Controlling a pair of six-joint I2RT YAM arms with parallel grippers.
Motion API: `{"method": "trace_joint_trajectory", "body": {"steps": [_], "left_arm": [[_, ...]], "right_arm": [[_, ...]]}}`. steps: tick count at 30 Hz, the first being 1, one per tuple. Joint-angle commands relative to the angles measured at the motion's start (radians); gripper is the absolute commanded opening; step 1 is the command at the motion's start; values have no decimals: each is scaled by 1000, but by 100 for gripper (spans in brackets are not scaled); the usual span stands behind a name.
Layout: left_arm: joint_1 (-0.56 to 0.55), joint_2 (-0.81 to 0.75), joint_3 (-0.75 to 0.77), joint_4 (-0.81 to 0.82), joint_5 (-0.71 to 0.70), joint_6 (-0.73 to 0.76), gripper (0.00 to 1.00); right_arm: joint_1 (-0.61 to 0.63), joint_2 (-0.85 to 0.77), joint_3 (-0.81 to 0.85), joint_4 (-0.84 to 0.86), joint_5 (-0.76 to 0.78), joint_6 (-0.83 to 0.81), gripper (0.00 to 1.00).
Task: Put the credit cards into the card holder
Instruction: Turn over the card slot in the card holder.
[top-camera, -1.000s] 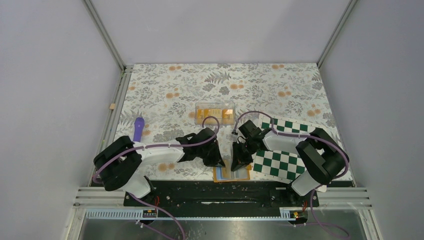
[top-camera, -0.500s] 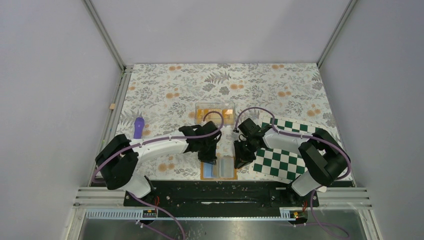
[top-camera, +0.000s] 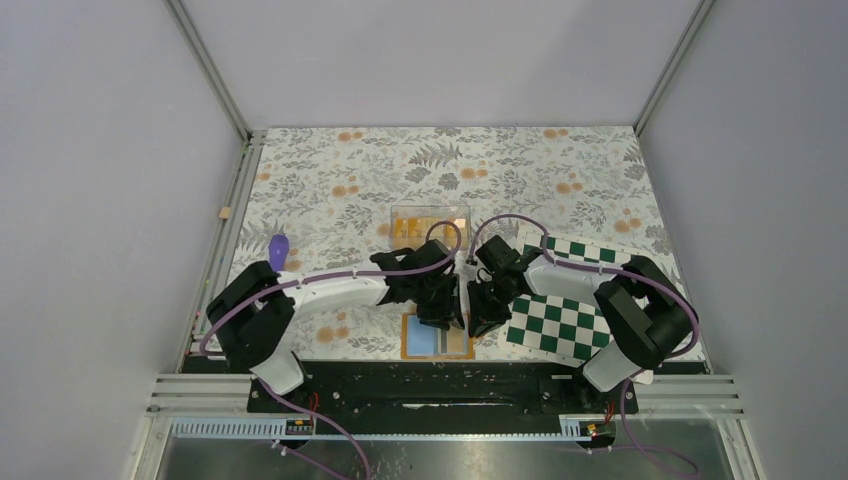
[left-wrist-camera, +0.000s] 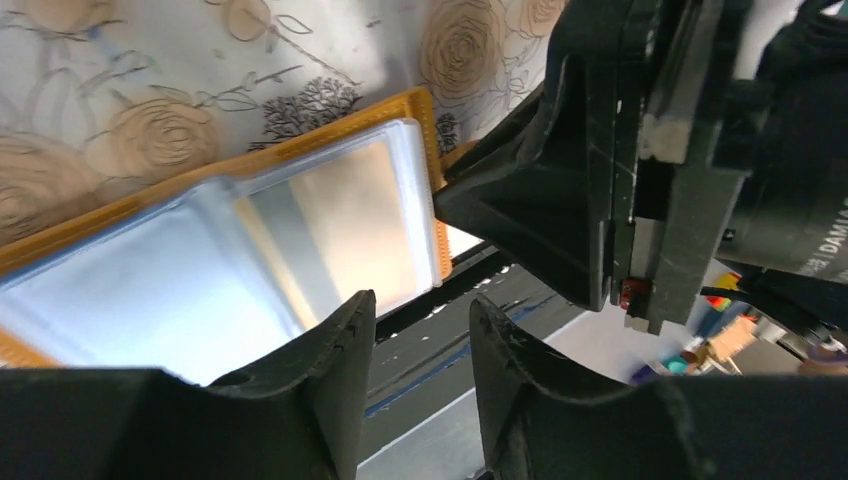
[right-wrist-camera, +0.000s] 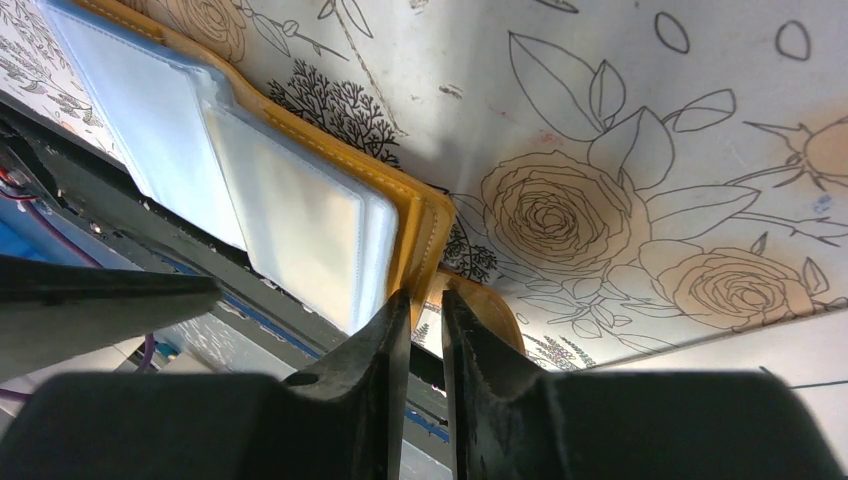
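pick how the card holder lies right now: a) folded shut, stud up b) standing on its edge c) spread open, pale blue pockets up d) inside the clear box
c: the card holder lies flat and spread open, its light-blue pockets facing up, nearer the arm bases than the clear box.

Setting: robot test cell, laboratory type — plain grey panel walls (top-camera: 100, 150), aluminium frame rails (top-camera: 208, 70), floral-covered bench (top-camera: 560, 170). Left arm (top-camera: 330, 292) and right arm (top-camera: 565, 280), cabled, bolted to black base bar (top-camera: 420, 385) — chequered board (top-camera: 560, 325) alongside.
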Motion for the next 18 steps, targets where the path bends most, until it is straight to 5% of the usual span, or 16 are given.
{"method": "trace_joint_trajectory", "body": {"steps": [1,12,18], "left_arm": [[-7,42,-64,227,113,-66,41],[-1,-85,-221,509,110,-128,47],[54,-276,-301,572,70,-106,53]], "right_arm": [[6,0,-14,-1,16,-7,25],[-14,-111,15,-94,48,-17,28],[-128,-122,97,-152,17,-64,42]]}}
